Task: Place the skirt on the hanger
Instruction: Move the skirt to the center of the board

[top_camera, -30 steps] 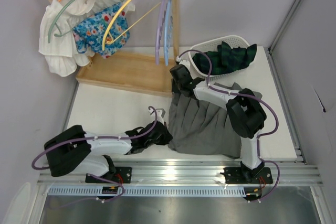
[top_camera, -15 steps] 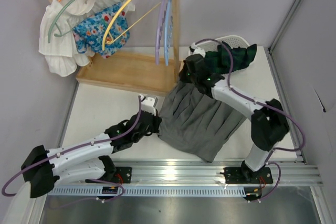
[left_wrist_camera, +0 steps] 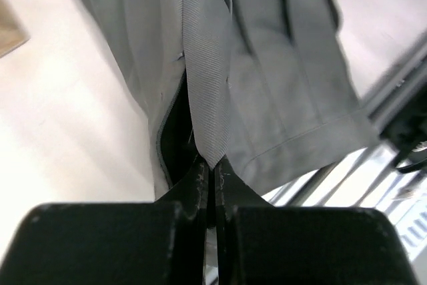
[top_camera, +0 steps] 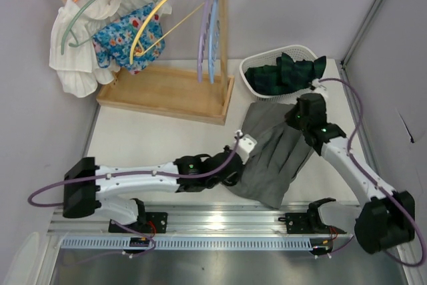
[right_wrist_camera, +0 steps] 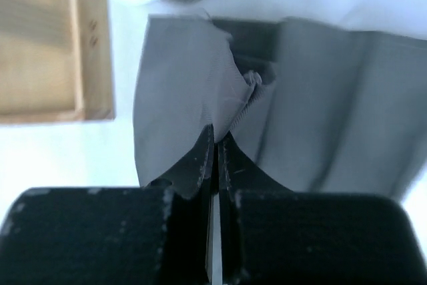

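Skirt [top_camera: 280, 151] edge tight between left fingers [left_wrist_camera: 190, 195]

Bright, even overhead light; glare on the metal rail [top_camera: 220, 217]; wrist views blurred at the edges.

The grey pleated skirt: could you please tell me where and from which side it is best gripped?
Take the ribbed waistband, pinching its edge from above. The grey pleated skirt hangs lifted over the table, so that stiffer band seems the fold to close on; the left pincer and right pincer are both shut on ribbed fabric there.
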### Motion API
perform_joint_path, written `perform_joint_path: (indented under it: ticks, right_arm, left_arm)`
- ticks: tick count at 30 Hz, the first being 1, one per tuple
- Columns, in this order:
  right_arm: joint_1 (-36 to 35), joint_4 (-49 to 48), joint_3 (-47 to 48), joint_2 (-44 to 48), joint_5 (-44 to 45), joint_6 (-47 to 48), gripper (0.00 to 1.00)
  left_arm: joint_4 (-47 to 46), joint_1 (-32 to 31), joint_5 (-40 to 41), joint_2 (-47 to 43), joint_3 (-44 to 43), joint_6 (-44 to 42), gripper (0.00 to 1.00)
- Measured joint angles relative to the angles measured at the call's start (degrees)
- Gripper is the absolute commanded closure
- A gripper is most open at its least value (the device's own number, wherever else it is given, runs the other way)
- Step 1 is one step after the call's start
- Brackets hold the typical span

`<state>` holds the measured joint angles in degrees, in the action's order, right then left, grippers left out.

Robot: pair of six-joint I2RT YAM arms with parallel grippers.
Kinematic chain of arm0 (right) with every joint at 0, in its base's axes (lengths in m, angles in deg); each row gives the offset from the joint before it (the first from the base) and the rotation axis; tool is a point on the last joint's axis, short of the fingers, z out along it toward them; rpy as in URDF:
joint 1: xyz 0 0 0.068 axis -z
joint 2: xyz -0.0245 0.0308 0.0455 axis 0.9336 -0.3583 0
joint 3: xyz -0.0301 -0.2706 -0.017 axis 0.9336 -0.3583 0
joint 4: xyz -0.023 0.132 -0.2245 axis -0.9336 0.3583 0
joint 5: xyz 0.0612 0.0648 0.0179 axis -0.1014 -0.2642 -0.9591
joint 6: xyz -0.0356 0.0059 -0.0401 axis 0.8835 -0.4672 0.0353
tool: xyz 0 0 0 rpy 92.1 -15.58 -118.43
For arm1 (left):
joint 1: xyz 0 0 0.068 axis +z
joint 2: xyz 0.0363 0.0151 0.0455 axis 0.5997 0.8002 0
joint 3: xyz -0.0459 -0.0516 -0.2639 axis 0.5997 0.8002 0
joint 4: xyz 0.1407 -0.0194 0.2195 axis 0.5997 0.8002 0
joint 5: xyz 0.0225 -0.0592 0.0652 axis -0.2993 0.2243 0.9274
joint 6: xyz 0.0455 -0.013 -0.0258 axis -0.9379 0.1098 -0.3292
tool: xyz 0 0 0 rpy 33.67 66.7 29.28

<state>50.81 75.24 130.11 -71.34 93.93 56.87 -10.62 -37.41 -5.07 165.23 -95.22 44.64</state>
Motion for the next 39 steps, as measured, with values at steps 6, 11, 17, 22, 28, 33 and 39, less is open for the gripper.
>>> perform_joint_path:
  ticks: [6,11,17,22,28,33,39]
  right_arm:
    - [8.2,4.7,-3.7,11.3,-0.7,1.5,1.0]
    - [13.5,7.7,-6.4,13.7,-2.6,3.5,1.0]
    - [17.5,8.5,-6.2,12.7,-6.1,6.9,1.0]
    - [17.5,5.0,-3.8,8.4,-12.6,7.6,1.0]
    - [10.2,2.0,3.8,-1.6,-14.9,7.6,1.0]
    - [1.4,0.0,15.5,-11.9,-14.2,7.4,1.0]
    - [-1.8,-1.2,23.2,-17.8,-13.8,7.4,1.0]
  left_arm:
    - [2.5,-6.8,1.6,10.5,-10.0,0.1,1.0]
    - [5.1,-9.5,1.5,16.9,-15.8,0.7,1.0]
    - [7.6,-10.5,1.1,21.6,-23.0,3.4,1.0]
    - [7.9,-8.0,1.5,20.2,-20.5,6.2,1.0]
    - [9.9,3.2,3.2,10.7,-10.6,6.5,1.0]
    - [12.9,16.1,4.4,-2.3,-7.0,3.4,1.0]
    - [12.0,19.5,1.8,-10.3,-6.8,-1.0,1.0]
